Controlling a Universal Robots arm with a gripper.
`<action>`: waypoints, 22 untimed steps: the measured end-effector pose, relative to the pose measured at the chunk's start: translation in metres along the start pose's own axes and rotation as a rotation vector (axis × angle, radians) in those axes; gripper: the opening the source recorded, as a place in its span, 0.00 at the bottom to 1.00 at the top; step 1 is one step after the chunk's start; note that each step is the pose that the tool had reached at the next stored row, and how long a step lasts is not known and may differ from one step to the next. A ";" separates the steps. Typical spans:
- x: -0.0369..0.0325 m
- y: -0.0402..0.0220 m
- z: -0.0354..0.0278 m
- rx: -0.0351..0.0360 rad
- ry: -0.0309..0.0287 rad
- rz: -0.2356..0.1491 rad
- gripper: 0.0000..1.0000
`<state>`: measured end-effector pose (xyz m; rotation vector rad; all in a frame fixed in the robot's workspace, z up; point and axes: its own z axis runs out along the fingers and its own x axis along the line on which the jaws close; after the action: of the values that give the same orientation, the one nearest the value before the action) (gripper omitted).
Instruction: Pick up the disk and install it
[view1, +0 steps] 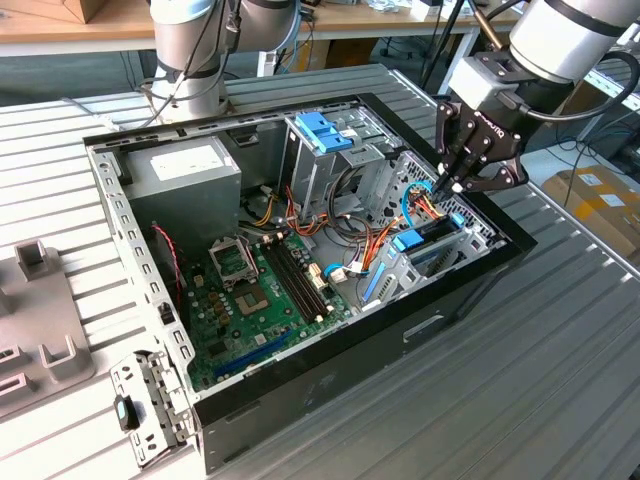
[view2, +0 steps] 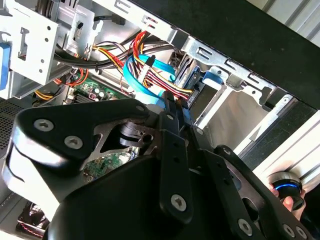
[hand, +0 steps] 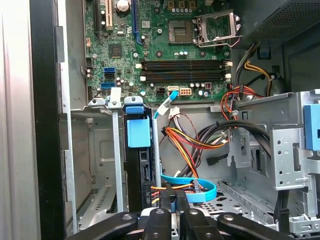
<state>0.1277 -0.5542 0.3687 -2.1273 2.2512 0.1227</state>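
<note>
The disk (view1: 432, 236) stands on edge in the drive bay at the exterior view's right end of the open computer case, its blue end tab (view1: 410, 240) facing the motherboard. In the first wrist view the disk (hand: 138, 172) is a dark slab under a blue tab (hand: 138, 133) between grey bay rails. My gripper (view1: 452, 187) hangs just above the far end of the disk, among the cables. Its fingers are shut (hand: 174, 197) on the thin blue cable (hand: 205, 192) where it loops behind the disk. The second wrist view shows the gripper (view2: 175, 107) pressed together at that blue cable (view2: 150, 80).
A grey metal cage with a light-blue bracket (view1: 325, 130) stands behind the bay. Orange, red and yellow wire bundles (hand: 195, 142) crowd the space beside the gripper. The motherboard (view1: 260, 290) and power supply (view1: 185, 170) fill the rest of the case. A second arm's base (view1: 190, 60) stands behind.
</note>
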 end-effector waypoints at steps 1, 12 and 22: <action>0.0000 0.0000 0.0000 0.0000 0.0000 0.000 0.16; 0.0006 0.0017 0.0002 0.0000 0.0000 0.000 0.16; 0.0010 0.0050 0.0008 0.0000 0.0000 0.000 0.16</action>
<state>0.1226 -0.5549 0.3680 -2.1274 2.2511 0.1226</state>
